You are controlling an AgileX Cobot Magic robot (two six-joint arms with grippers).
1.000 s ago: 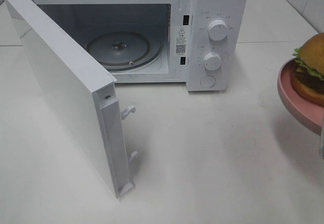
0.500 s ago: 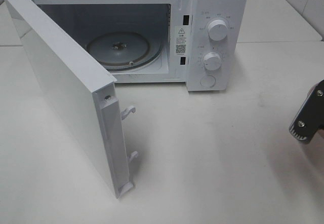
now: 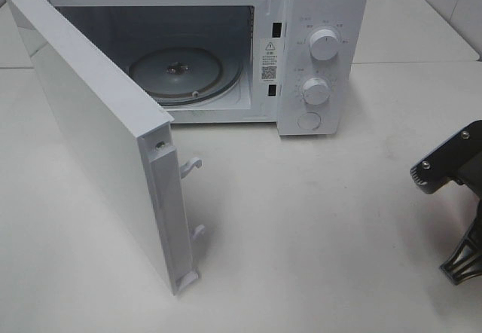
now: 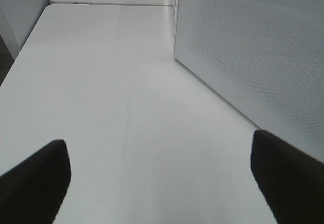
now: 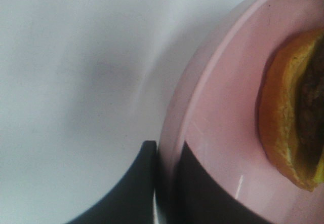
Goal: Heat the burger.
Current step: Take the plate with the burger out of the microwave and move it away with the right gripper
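Right gripper (image 5: 164, 183) clamped on the rim of the pink plate (image 5: 223, 107): one finger under the lip, the other over the plate's inner face. Burger (image 5: 293, 117) sits on that plate, just past the clamped rim, only its bun edge and a strip of patty showing in the right wrist view. In the exterior view plate and burger are out of frame, only black right arm hardware (image 3: 452, 169) pokes in at the right edge

Left gripper (image 4: 162, 183) wide open, nothing between the fingers, hovering over bare white table (image 4: 111, 82) beside the perforated face of the microwave door (image 4: 253, 46)

Door (image 3: 98, 133) is swung fully open to the left, glass turntable (image 3: 181, 73) inside is bare

Key relation: microwave cavity lies forward and to the left of the right gripper (door hinges on the far side from it, so the approach looks unobstructed). Right arm already has the load, so it's the one to carry; plate needs to stay level going down to the table, or the burger could slide
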